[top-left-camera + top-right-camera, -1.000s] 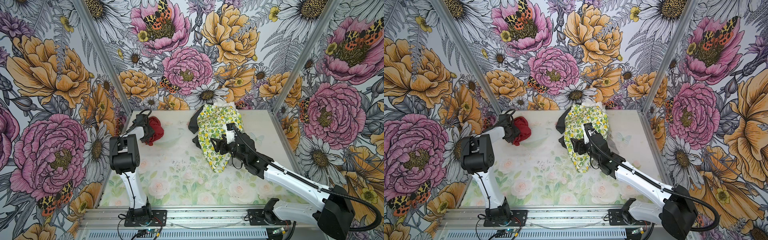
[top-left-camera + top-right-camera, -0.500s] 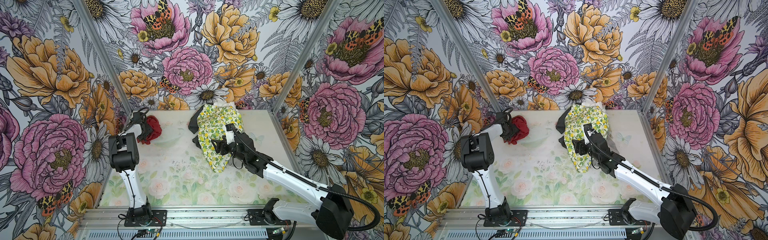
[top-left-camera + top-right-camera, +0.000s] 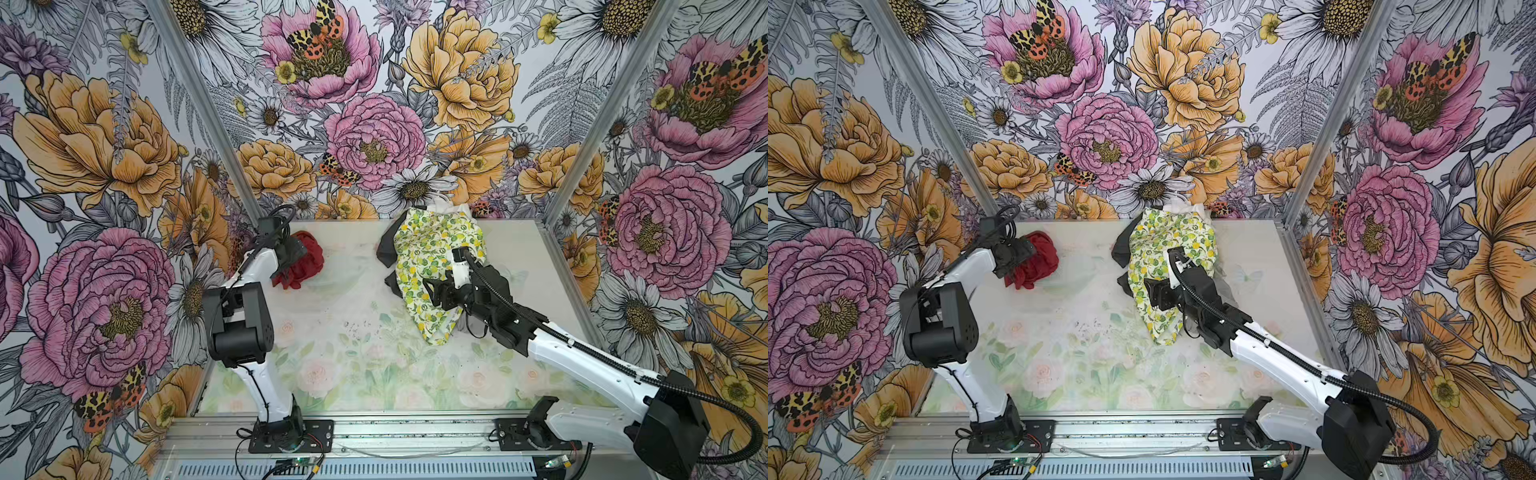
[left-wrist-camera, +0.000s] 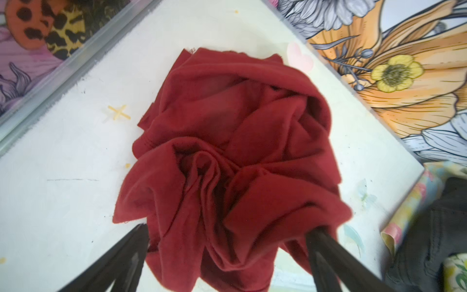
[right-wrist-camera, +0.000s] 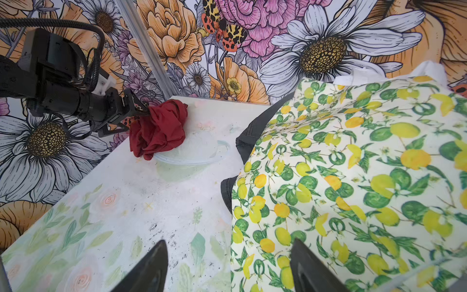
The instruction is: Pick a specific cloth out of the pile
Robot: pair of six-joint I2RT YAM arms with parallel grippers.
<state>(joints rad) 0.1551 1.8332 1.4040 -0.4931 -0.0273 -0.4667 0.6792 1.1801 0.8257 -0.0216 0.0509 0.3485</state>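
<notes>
The cloth (image 3: 306,261) (image 3: 1039,261) is a crumpled deep-red bundle lying at the table's far left, apart from the pile. My left gripper (image 3: 294,254) (image 3: 1017,258) (image 4: 228,228) is open over it, with its fingers (image 4: 136,242) wide apart on either side of the cloth's folds (image 4: 235,151). The pile (image 3: 432,249) (image 3: 1167,245) sits slightly right of centre: a lemon-print piece (image 5: 353,164) over dark grey fabric (image 3: 385,249) (image 5: 252,129). My right gripper (image 3: 432,293) (image 3: 1152,293) (image 5: 228,242) is open and empty, above the print's near edge.
A dish-like pattern is printed on the table top beside the red cloth (image 5: 159,131). A white piece (image 3: 446,208) pokes out behind the pile. Aluminium posts (image 3: 216,124) (image 3: 590,137) and flowered walls close in the table (image 3: 353,365) on three sides.
My left gripper has gone from shut on the red cloth to wide open, letting it go at the far left. The right arm has hardly moved.
</notes>
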